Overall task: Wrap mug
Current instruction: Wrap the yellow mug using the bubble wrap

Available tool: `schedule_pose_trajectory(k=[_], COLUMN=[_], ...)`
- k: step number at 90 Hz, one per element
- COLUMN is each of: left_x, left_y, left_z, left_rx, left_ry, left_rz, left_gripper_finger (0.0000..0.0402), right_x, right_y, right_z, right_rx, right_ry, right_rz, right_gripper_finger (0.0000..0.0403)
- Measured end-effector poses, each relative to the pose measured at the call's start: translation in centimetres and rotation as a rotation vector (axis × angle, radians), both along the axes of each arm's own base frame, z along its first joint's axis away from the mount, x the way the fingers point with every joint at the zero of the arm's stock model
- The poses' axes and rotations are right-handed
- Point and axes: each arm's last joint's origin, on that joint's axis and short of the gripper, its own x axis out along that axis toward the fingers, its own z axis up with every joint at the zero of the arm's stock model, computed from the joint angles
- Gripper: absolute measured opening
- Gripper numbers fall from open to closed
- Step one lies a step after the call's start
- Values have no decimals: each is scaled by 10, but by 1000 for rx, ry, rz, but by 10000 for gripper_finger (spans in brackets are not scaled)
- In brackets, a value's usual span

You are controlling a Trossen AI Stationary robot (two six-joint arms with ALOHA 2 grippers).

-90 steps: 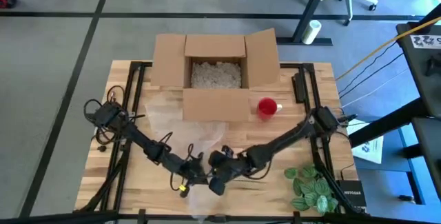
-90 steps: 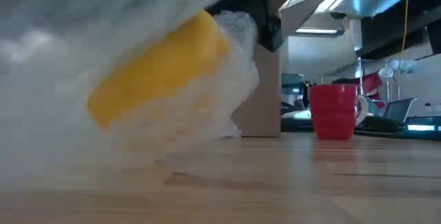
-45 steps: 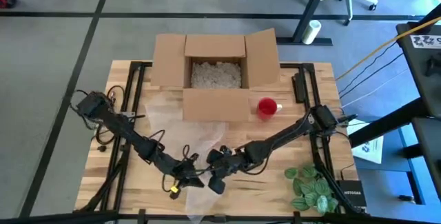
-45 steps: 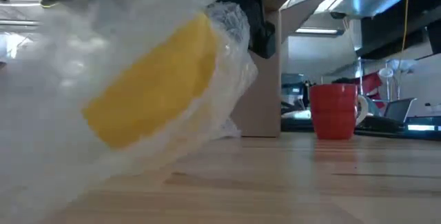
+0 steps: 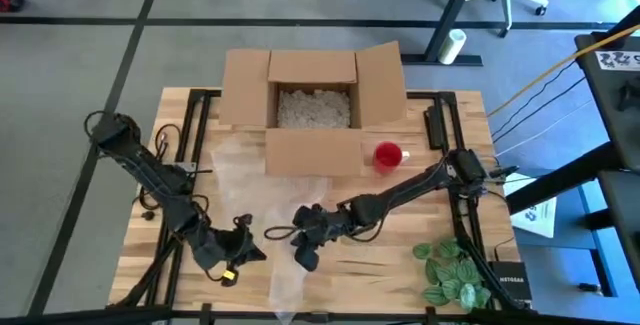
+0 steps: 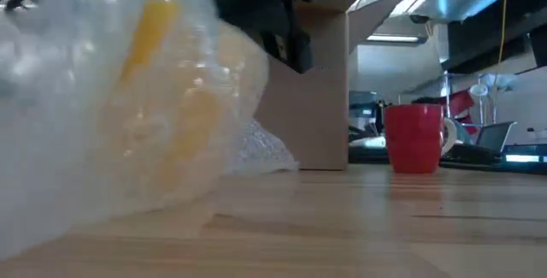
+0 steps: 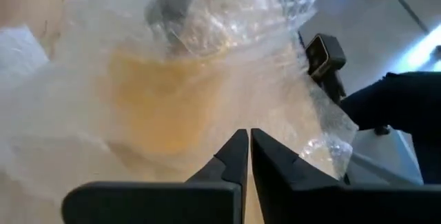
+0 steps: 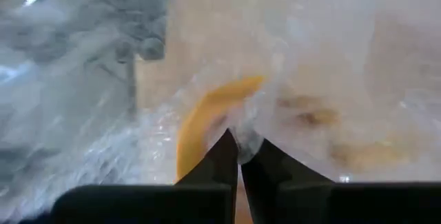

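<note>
Yellow mug (image 6: 162, 133) blurred inside bubble wrap (image 6: 85, 98), right hand (image 8: 236, 156) pinching the wrap, left hand (image 7: 242, 156) closed, empty, red mug (image 5: 388, 154) on desk (image 5: 400, 265).

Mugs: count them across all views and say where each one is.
2. A red mug stands bare by the cardboard box; a yellow mug sits inside bubble wrap near the front, between both grippers. Others may be hidden.

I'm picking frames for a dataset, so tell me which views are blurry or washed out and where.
Low view: bubble wrap close to the lens is a soft blur; red mug sharp. Both wrist views: hazy wrap fills them, yellow mug smeared. High view: evenly lit, clear.
</note>
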Motion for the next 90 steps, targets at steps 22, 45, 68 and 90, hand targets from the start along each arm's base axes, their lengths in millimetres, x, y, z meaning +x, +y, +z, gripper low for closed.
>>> schedule_pose_trajectory(k=[22, 45, 68, 90], left_x=[-3, 17, 38, 69], left_y=[-4, -16, -8, -5], left_z=[-2, -27, -70, -87], left_rx=[8, 0, 2, -46], left_ry=[-10, -39, 87, -35], left_rz=[16, 26, 103, 27], left_gripper_finger=[0, 0, 0, 0], right_x=[0, 0, -1, -5], right_y=[1, 1, 1, 3], right_z=[-3, -7, -7, -8], right_rx=[40, 40, 49, 85], right_ry=[29, 49, 53, 104], right_rz=[57, 63, 79, 140], right_gripper_finger=[0, 0, 0, 0])
